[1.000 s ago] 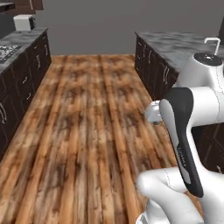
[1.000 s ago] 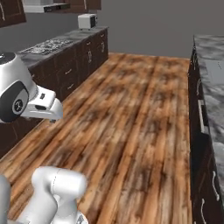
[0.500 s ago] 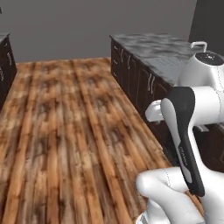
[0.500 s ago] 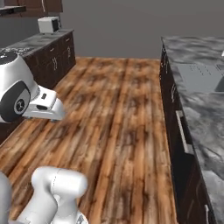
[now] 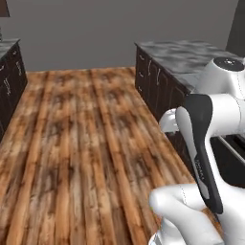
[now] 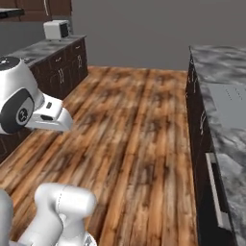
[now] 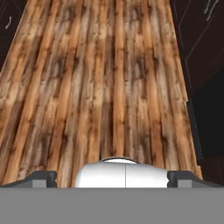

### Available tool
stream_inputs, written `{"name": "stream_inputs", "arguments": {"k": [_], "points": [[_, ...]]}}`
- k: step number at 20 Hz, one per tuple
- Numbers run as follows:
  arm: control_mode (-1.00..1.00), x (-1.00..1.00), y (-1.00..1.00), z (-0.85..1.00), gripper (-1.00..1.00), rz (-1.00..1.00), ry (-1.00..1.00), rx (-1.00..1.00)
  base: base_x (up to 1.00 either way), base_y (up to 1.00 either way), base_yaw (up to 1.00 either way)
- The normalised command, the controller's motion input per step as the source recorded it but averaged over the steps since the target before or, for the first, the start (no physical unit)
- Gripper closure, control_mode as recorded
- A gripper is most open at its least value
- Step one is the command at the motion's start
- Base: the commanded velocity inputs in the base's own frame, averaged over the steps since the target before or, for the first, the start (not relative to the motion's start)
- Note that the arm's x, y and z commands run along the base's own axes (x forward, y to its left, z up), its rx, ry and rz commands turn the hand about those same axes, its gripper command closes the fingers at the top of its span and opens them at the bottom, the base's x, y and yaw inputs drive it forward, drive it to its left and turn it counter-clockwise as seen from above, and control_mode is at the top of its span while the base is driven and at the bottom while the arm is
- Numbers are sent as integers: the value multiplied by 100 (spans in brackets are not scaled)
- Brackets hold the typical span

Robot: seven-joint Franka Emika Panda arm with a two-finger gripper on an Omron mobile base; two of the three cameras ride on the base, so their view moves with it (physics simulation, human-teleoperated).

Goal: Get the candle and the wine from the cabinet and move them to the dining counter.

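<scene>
Two fingertips parted wide, gripper (image 7: 112, 175) empty and aimed down at plank floor (image 7: 109, 78), likely tucked for driving. No candle, wine or cabinet located yet; marbled counter (image 6: 226, 101) on right, possibly dining counter, can't tell.

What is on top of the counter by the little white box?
The white box sits on the grey marbled counter, at its far end. The rest of that top has a cooktop set in it; its near end is hidden behind the robot.
</scene>
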Motion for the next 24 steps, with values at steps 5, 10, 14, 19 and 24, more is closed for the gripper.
{"name": "stream_inputs", "arguments": {"k": [5, 10, 14, 19, 24], "points": [[100, 0, 0, 0, -100, 0, 0, 0, 100, -10, 33], [100, 0, 0, 0, -100, 0, 0, 0, 100, -14, 26], [100, 0, 0, 0, -100, 0, 0, 0, 100, -73, 16], [100, 0, 0, 0, -100, 0, 0, 0, 100, -85, 2], [100, 0, 0, 0, -100, 0, 0, 0, 100, -99, 1]]}}
